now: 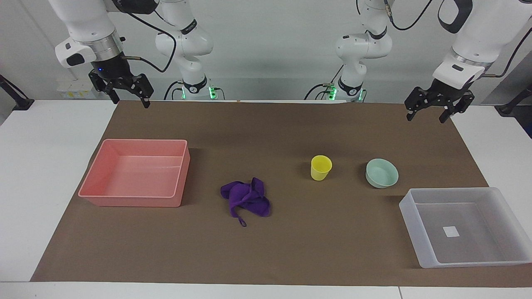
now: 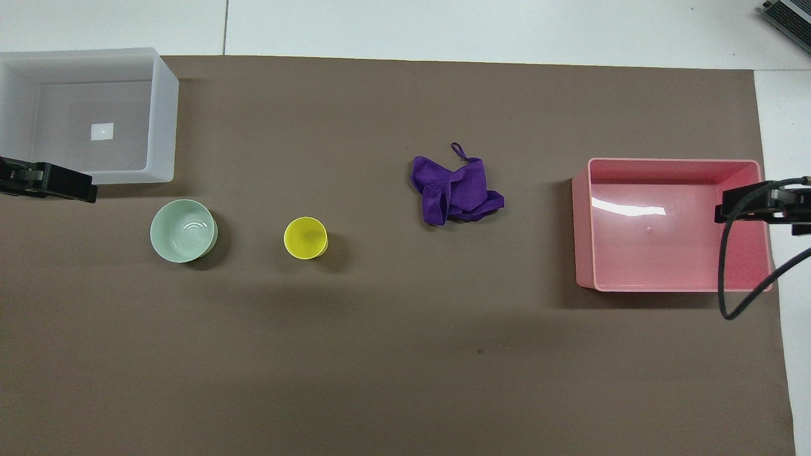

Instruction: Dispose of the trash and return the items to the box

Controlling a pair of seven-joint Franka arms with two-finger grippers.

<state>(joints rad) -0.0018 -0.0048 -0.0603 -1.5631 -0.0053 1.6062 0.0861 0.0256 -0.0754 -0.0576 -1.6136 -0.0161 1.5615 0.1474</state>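
Both tools hang open and empty over the table's robot-side corners: left tool [image 1: 430, 113], right tool [image 1: 129, 96]. On the brown mat [image 1: 266, 249], the translucent frosted-white plastic box [image 1: 419, 236] sits at the left arm's end, seemingly empty; the pink rectangular tray [image 1: 93, 180] at the right arm's. Between them lie the crumpled deep-purple fabric cloth [image 1: 246, 198], mint-green round bowl [image 1: 381, 172] and small yellow plastic cup [image 1: 321, 167].

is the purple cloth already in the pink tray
No, the purple cloth lies on the brown mat beside the pink tray.
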